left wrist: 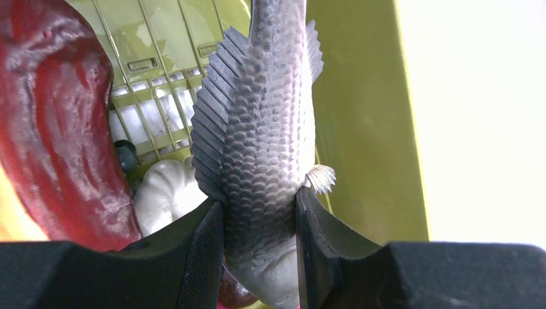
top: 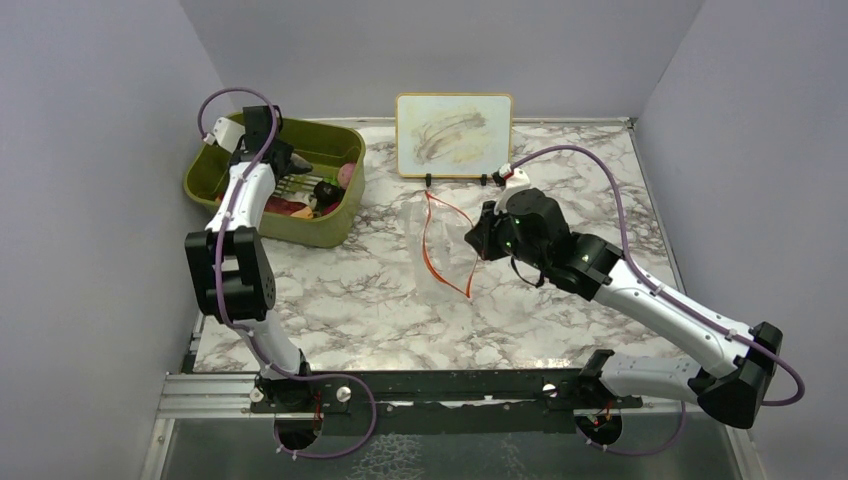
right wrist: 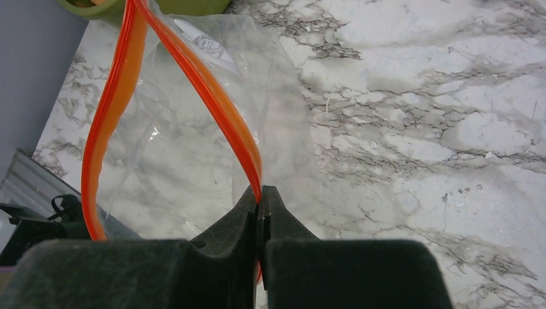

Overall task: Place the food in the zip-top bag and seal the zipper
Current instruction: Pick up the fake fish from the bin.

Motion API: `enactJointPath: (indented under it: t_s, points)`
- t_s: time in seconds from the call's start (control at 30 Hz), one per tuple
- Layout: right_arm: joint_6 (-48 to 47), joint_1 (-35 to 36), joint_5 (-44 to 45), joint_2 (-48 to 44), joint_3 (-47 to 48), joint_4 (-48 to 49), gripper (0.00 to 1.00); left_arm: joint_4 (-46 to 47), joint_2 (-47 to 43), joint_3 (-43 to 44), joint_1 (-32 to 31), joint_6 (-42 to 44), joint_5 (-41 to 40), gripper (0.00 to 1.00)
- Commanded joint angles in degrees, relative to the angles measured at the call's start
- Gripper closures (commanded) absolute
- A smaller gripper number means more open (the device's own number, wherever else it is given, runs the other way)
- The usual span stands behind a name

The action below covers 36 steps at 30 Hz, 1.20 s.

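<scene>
grey fish (left wrist: 264, 148): in left gripper, in bin (top: 320, 228) | bag (top: 440, 280): clear, mouth open | zipper (right wrist: 212, 90): orange, unsealed

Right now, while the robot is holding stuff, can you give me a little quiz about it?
1. True or false: the left gripper is clamped on a grey fish in the green bin.
2. The right gripper pinches: A) nothing, B) the orange zipper, C) the green bin's rim.
3. Is the zip-top bag sealed yet?
Key: 1 true; 2 B; 3 no, its mouth gapes open.
</scene>
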Motion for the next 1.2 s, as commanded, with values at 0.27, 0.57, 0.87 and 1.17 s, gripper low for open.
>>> enactJointPath:
  t_s: [0.27, 0.57, 0.87, 1.17]
  points:
    - [16.26, 0.32, 3.77, 6.47, 4.25, -3.97, 0.99, 23.1, -21.59, -15.3, -3.27, 19.29, 9.95, 0.8]
    - [19.44, 0.3, 7.56, 8.61, 7.66, -4.65, 0.99, 31.45, -23.8, -15.41, -11.6, 24.29, 29.86, 0.77]
    - [16.6, 0.27, 9.52, 11.6, 10.94, -3.19, 0.99, 39.48, -26.6, -17.42, -21.64, 29.61, 44.44, 0.76]
    - [19.07, 0.08, 6.39, 12.82, 11.32, -1.86, 0.99, 44.6, -30.5, -20.6, -26.64, 28.75, 51.67, 0.76]
